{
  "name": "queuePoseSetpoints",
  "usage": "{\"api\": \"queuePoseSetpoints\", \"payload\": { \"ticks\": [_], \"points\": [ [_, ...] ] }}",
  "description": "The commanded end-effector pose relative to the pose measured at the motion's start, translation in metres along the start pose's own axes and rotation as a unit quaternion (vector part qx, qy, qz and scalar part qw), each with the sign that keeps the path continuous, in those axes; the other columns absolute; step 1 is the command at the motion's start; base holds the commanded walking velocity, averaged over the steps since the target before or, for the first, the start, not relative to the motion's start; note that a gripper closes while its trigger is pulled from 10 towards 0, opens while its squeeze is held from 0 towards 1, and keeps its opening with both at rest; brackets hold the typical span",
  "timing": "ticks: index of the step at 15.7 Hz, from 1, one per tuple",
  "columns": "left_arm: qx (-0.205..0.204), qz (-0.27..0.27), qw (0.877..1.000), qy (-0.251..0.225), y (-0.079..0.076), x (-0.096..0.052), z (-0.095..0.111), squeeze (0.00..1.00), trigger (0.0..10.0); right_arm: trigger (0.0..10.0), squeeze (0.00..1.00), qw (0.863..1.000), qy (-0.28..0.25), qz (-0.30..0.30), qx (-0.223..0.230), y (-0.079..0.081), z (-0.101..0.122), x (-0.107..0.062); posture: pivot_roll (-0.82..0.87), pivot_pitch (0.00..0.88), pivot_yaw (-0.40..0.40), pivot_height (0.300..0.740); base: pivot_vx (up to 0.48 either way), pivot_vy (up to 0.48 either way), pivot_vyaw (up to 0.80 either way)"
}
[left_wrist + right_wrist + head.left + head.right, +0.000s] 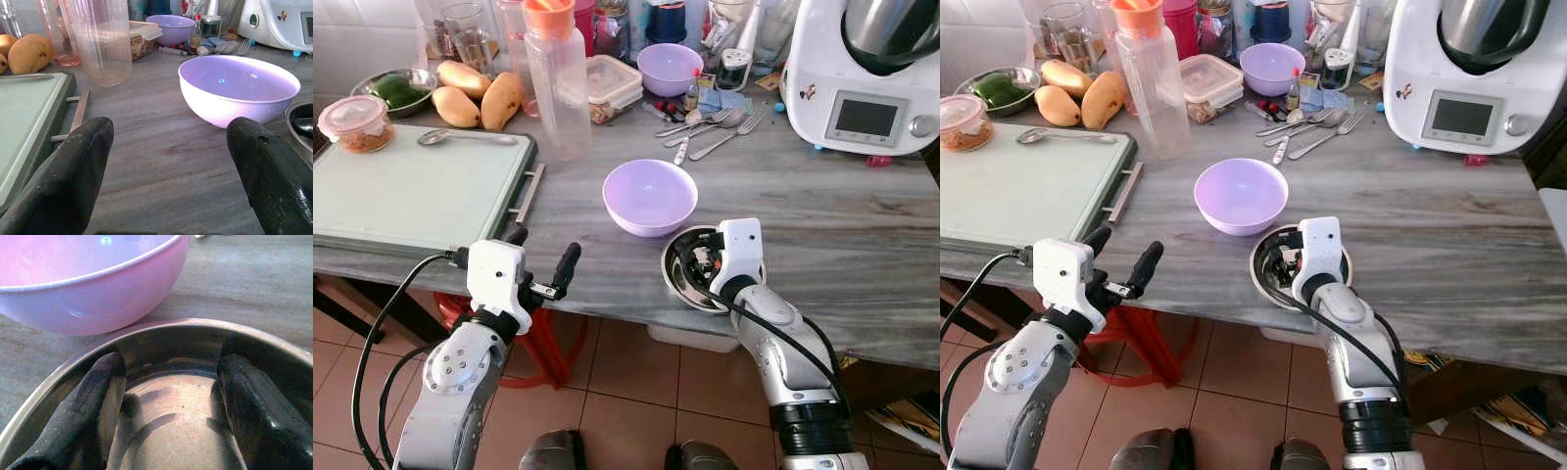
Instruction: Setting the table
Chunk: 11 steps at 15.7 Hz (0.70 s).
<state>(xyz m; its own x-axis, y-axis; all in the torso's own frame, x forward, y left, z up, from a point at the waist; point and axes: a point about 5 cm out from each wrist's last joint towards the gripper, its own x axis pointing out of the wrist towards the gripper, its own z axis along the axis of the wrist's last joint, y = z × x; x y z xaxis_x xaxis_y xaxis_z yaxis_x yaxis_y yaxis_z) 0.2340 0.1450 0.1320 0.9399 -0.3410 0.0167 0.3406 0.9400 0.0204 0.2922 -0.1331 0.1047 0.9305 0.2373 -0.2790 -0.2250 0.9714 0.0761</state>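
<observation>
Reaching into a steel bowl [683, 284] at the near edge of the tabletop [842, 225], the right hand [166, 396] has both fingers [88, 401] spread apart inside it, tips near the far inner wall, gripping nothing. Steel bowl sits just near-right of a purple bowl [649, 196], the two close, maybe touching, cannot tell. Left hand [543, 264] hovers at the near tabletop edge, left of the bowls, fingers wide open, empty, aimed toward the purple bowl. Green tray [411, 191] lies at the left, with a spoon [460, 137] on its far edge and a lidded tub [354, 121] on its far-left corner. Clear bottle with orange cap [555, 78] stands beyond the tray's right side. Mangoes [480, 96] sit far left, next to a bowl of greens [395, 90]. Second purple bowl [669, 67] far centre, lidded container [611, 84] left of it. Loose cutlery [710, 127] lies between far bowl and a white kitchen machine [862, 73] at far right. Red stool [533, 343] under the tabletop.
</observation>
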Motion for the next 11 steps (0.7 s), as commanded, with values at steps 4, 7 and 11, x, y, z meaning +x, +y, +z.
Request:
{"api": "queuePoseSetpoints", "payload": {
  "ticks": [4,7,11],
  "points": [
    [0.0,0.002,1.0,0.002,0.0,0.002,-0.003,0.0,10.0,10.0,0.0,0.999,-0.046,-0.017,-0.015,-0.009,0.015,-0.017,0.03,0.038,0.021,0.74,0.0,0.0,0.0],
    [0.001,0.011,1.0,0.001,-0.001,0.004,-0.005,0.0,10.0,10.0,0.0,0.994,-0.093,-0.043,-0.032,-0.015,0.025,-0.039,0.0,0.009,0.02,0.74,0.0,0.0,0.0],
    [0.013,0.053,0.998,0.015,0.0,0.013,-0.011,0.0,10.0,10.0,0.0,0.985,-0.16,-0.067,-0.027,-0.013,0.028,-0.058,-0.01,0.0,0.015,0.74,0.0,0.0,0.0]
  ]
}}
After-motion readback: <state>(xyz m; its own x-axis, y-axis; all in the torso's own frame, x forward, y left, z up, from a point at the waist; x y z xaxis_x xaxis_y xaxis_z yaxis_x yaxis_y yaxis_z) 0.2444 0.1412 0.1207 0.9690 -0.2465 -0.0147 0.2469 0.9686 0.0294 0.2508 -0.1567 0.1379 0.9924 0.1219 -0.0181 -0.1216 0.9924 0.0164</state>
